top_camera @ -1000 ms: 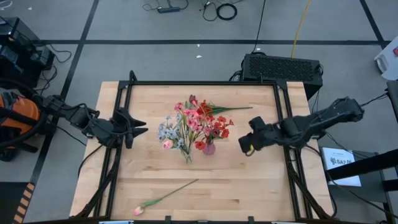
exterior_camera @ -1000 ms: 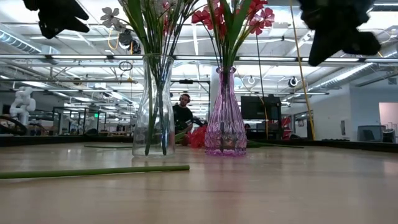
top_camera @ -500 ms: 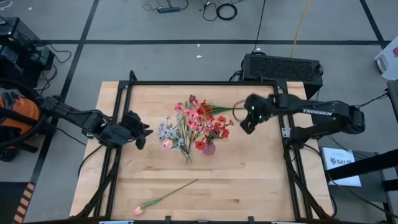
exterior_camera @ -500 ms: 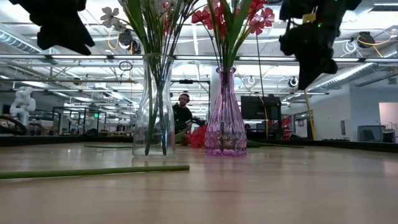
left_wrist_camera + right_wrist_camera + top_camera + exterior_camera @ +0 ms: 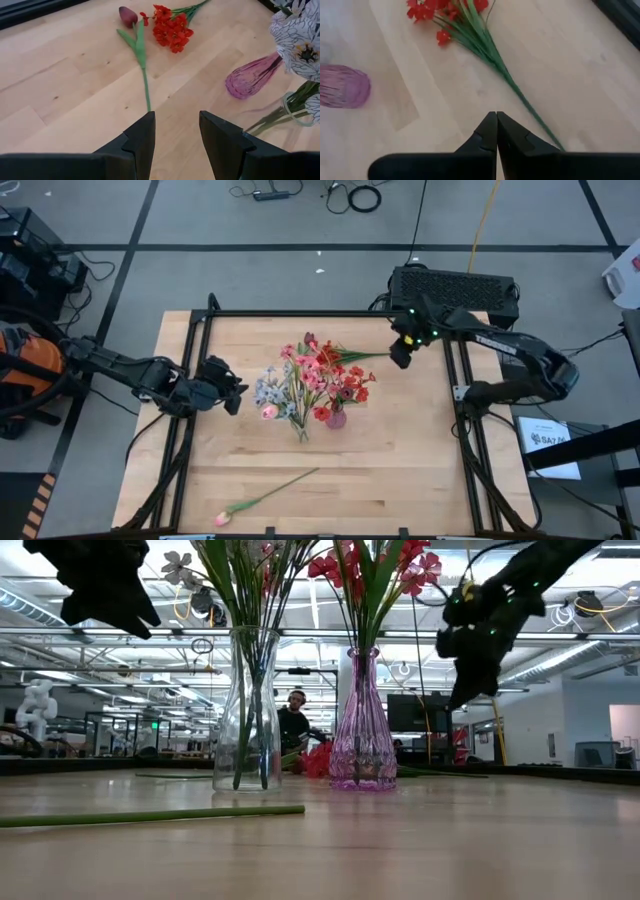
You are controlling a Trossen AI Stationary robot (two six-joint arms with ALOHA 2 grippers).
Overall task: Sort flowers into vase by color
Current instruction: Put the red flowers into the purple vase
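Right gripper: the fingers are pressed together with no gap between them and grasp nothing. It hangs above the table. Just ahead of the fingertips and to one side lies the red spray, flat on the wood. Its long axis runs from the green stem end, which is nearest the jaws, away to the red blooms, which lie farthest out, close to the pink vase. In the high view the right gripper stands directly off the stem end of this spray; the stem points at it. The jaws must part before they can straddle the stem, and a grasp across the axis near the stem end appears the shortest approach.

Left gripper: the fingers stand apart, released, with nothing between them. Ahead of the gap lies a dark tulip, its stem running almost straight away from the jaws to the bud. Beyond it lies the same red spray.

In the high view the left gripper hangs beside the clear vase, with both filled vases between it and the spray. The right arm is judged the nearer to the spray.

A pink tulip lies alone at the near table edge, well apart from both grippers.
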